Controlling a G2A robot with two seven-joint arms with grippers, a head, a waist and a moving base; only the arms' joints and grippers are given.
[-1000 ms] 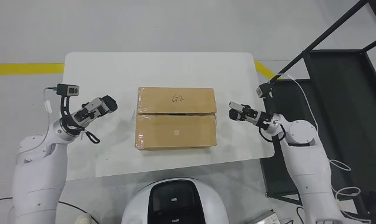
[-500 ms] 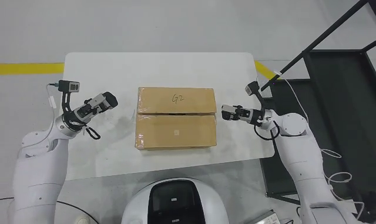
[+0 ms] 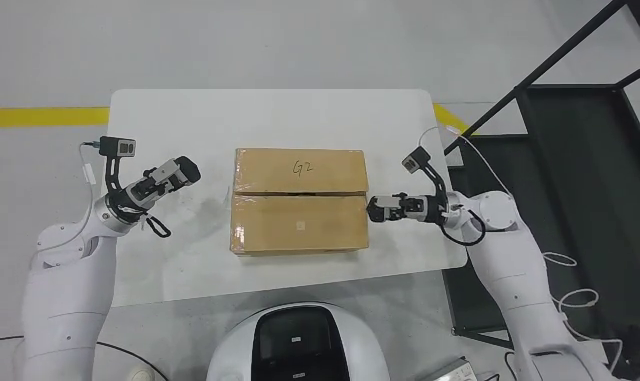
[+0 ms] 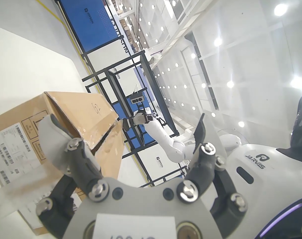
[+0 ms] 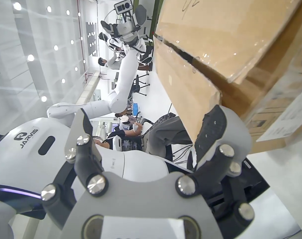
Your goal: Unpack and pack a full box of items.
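The cardboard box (image 3: 300, 201) sits in the middle of the white table (image 3: 170, 121), and what it holds is hidden. Its two top flaps are down and meet along a seam (image 3: 300, 193) running the length of the lid, with glossy clear tape over it. Seen from the right wrist, the seam gapes a little at the end, but nothing inside can be made out. The far flap carries a handwritten mark (image 3: 303, 167). A printed label (image 4: 9, 148) on the end facing the left arm is partly covered by that arm's own finger.

The right gripper (image 3: 374, 209) is at the box's right end, level with the near flap, jaws wide apart and holding nothing. One of its fingers (image 5: 215, 130) covers the flap's corner in the wrist view, so I cannot tell whether it touches the cardboard. The left gripper (image 3: 187, 171) hangs over the table well apart from the box's left end, likewise spread wide with nothing between its jaws.

The table is plain, with rounded corners. The floor is pale grey, crossed by a yellow line (image 3: 45, 116) off the table's left side. A black metal rack (image 3: 570, 131) stands just beside the table's right edge and runs out of sight. Farther off are blue panels (image 4: 88, 21) in black frames and rows of ceiling lamps (image 4: 280, 9)
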